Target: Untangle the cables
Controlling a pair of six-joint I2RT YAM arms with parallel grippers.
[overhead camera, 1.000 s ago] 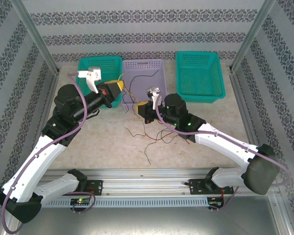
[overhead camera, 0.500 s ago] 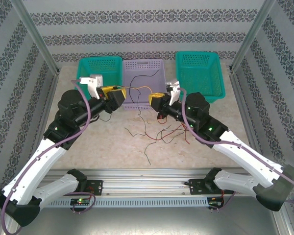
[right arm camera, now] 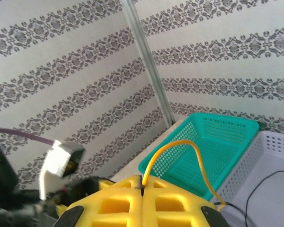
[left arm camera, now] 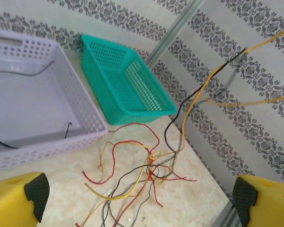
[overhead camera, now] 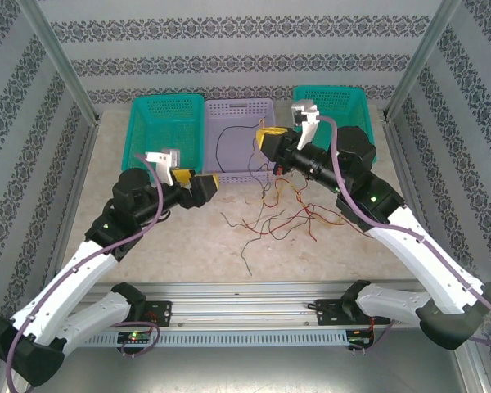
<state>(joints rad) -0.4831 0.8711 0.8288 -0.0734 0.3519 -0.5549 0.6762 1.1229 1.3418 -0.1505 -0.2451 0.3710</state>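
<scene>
A: L side first. How are the jaws of the left gripper (overhead camera: 201, 185) set?
B: Spread wide, nothing held. It is seen over the table (overhead camera: 172, 246), in front of the left teal basket (overhead camera: 165, 123). 1 s ago it was shut and up at that basket's front edge.
A: And the cables (overhead camera: 280, 214)?
B: The tangle is laid on the table in front of the lilac basket (overhead camera: 239, 110), long axis L-to-R. Several strands are drawn up toward the R. One black strand (overhead camera: 218, 147) is seen inside the lilac basket. Vs. before, the bunch is pulled further R.
A: R side?
B: The right gripper (overhead camera: 268, 137) is clamped on a yellow cable (right arm camera: 177, 143), which is arched up and over from the pads. It is raised beside the right teal basket (overhead camera: 335, 102); 1 s ago it was low, in front of the lilac basket.
</scene>
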